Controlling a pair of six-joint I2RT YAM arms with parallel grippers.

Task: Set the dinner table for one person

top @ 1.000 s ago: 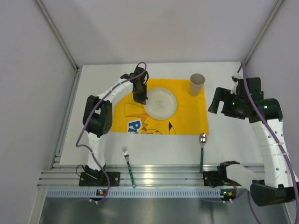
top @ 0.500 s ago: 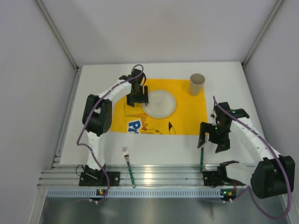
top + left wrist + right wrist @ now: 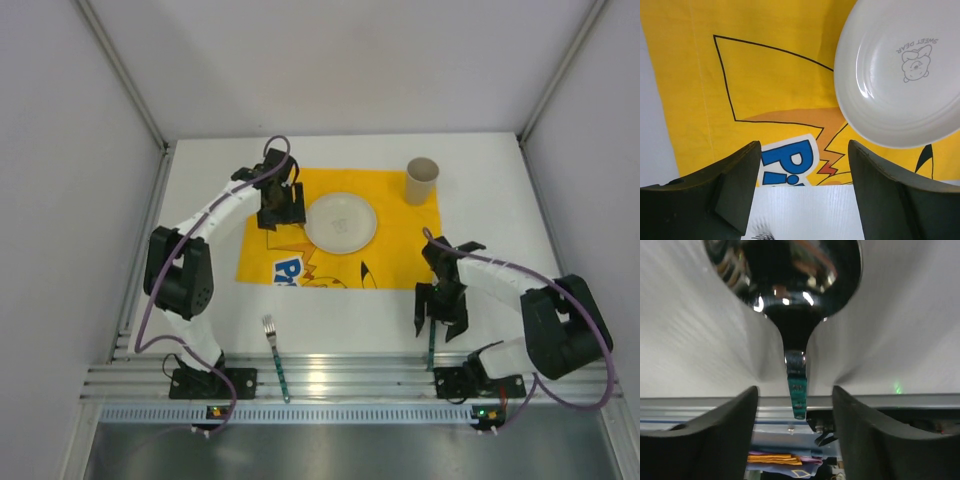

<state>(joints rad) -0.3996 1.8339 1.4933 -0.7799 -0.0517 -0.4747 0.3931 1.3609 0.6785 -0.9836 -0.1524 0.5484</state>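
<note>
Two claws hang open over the table (image 3: 340,310), a large, flat, plain white rectangle. It spreads beneath both of them and ends behind them at a ribbed aluminium rail (image 3: 330,378) along its near edge, by the arm bases. Seen close under the right claw (image 3: 437,318), the white surface shows a faint, fine grain.

The left claw (image 3: 283,215) hangs above the left part of a yellow cartoon-printed placemat (image 3: 400,240), jaws wide with nothing between them. Just to its right, a white plate (image 3: 341,222) lies on the mat; it bears a small cartoon face and the words "SWEET DEAR". Well behind this claw, a fork (image 3: 275,355) lies on bare table, tines pointing toward the mat and handle reaching onto the rail.

The right claw sits low over bare table, just off the mat's near right corner. Its jaws stand apart on either side of a spoon (image 3: 790,270), with a gap between each finger and the thin green-patterned handle, so nothing is gripped. The shiny bowl lies just ahead of the fingertips, and the handle runs back between them toward the rail. Well ahead of this claw, a tan cup (image 3: 421,180) stands upright on the mat's far right corner.
</note>
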